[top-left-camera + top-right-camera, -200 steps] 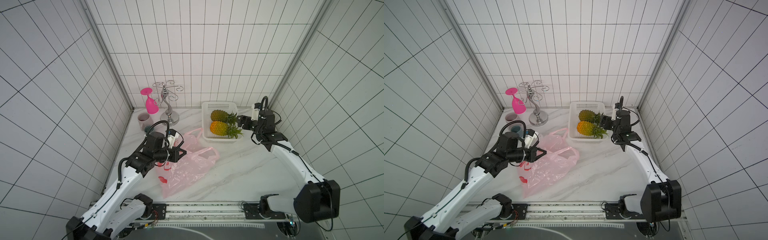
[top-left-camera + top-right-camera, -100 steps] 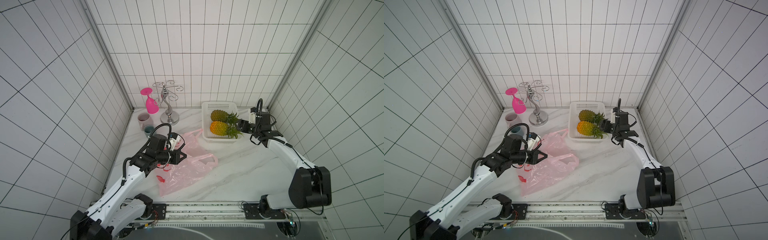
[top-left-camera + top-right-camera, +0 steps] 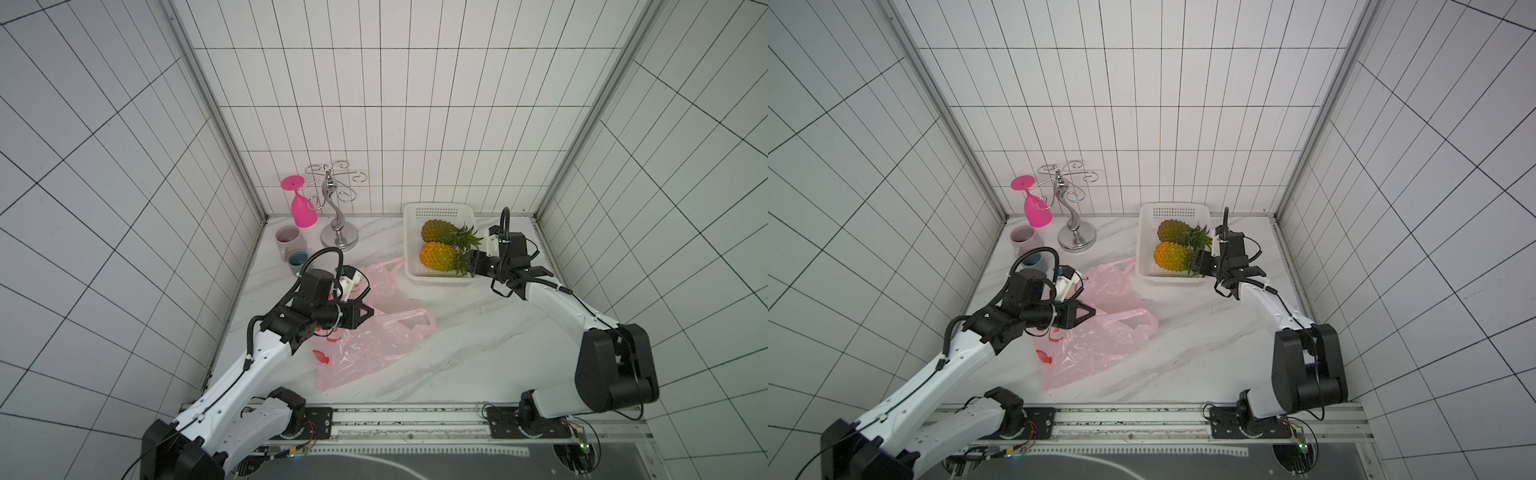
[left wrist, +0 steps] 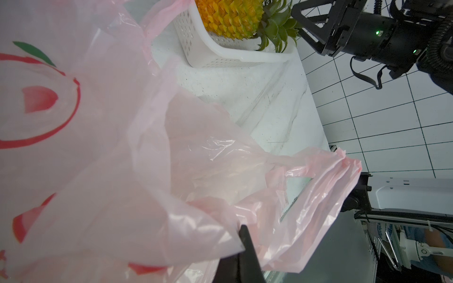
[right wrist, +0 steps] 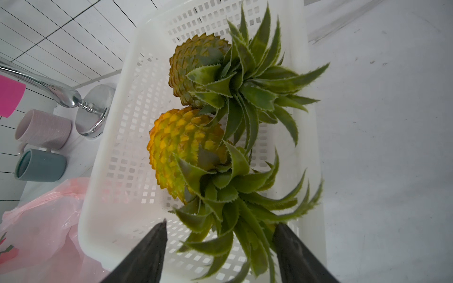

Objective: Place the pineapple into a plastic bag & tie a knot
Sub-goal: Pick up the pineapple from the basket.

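In both top views the white perforated basket (image 3: 409, 249) stands at the back of the marble counter (image 3: 478, 332). Two pineapples lie side by side inside it, crowns toward the right arm. The greenish pineapple (image 3: 436, 230) is by the basket's far wall and the orange pineapple (image 3: 436, 257) by its near wall. The right hand (image 3: 469, 266) reaches over the basket's rim at the orange fruit's crown. The plastic bag (image 3: 374, 340) lies crumpled on the counter in front of the basket, toward the left arm's side, with one handle loop just beside the basket's near corner. The left hand (image 3: 368, 312) hangs over the bag's mouth. Well apart from the basket on that same side stand a chrome glass rack (image 3: 338, 216), a pink goblet (image 3: 302, 208) hung upside down on it, and two mugs (image 3: 287, 240).

In the left wrist view, thin, glossy, translucent pink film with red fruit prints fills most of the picture: the plastic bag (image 4: 122, 147), with its creased handle loops apart. One dark finger (image 4: 246, 247) shows under it. The jaws are together, seemingly pinching a fold of the bag, though the film hides the contact. The basket (image 4: 220, 54) stands past the bag.

In the right wrist view, two dark fingers (image 5: 149, 254) stand apart on either side of the orange pineapple's (image 5: 181, 152) spiky, serrated crown. The greenish pineapple's (image 5: 196, 63) leaves lie across the scaly orange fruit. The basket's floor (image 5: 117, 171) is a grid of square holes.
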Controlling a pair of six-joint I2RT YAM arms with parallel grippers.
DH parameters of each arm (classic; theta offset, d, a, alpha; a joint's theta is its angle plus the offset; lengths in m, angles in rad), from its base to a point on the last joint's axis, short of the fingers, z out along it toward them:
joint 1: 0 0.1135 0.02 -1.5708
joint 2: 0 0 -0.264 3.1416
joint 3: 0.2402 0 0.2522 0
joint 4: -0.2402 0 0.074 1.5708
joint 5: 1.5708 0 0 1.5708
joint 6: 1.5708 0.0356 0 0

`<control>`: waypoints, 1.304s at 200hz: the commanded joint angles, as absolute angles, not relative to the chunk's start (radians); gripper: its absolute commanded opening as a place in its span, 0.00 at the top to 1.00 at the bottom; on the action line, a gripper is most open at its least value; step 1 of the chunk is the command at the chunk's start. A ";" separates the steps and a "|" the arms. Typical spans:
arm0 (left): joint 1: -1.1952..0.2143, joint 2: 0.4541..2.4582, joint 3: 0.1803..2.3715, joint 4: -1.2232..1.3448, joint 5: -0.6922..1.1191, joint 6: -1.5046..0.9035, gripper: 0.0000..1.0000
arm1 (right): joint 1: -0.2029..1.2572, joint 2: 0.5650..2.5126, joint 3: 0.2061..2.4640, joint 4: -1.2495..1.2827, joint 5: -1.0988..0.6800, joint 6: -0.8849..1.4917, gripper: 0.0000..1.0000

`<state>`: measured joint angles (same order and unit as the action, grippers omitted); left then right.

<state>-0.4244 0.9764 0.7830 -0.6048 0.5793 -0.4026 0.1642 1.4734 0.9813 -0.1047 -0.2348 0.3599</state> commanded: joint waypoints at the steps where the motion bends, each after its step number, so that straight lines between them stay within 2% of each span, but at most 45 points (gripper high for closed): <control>1: -0.422 0.977 0.777 -0.586 0.591 -0.389 1.00 | 0.167 1.498 0.936 -0.088 -0.210 0.381 0.33; 25: -0.422 0.980 0.776 -0.583 0.591 -0.390 1.00 | 0.167 1.530 0.938 -0.076 -0.215 0.392 0.41; 69: -0.422 0.986 0.776 -0.581 0.591 -0.392 1.00 | 0.168 1.582 0.936 -0.008 -0.272 0.427 0.61; 85: -0.422 0.988 0.776 -0.579 0.589 -0.392 1.00 | 0.167 1.597 0.931 0.018 -0.289 0.445 0.74; 109: -0.422 0.991 0.774 -0.575 0.585 -0.397 1.00 | 0.167 1.596 0.919 0.086 -0.327 0.482 1.00; 180: -0.422 1.000 0.801 -0.551 0.540 -0.400 1.00 | 0.182 1.439 1.007 0.147 -0.458 0.497 1.00; 261: -0.417 0.979 0.827 -0.538 0.491 -0.402 1.00 | 0.254 1.161 1.006 0.026 -0.543 0.453 1.00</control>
<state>-0.4232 0.9985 0.8021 -0.5636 0.5148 -0.4038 0.2123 1.2583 0.9710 0.0109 -0.4583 0.4774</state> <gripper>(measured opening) 0.047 0.051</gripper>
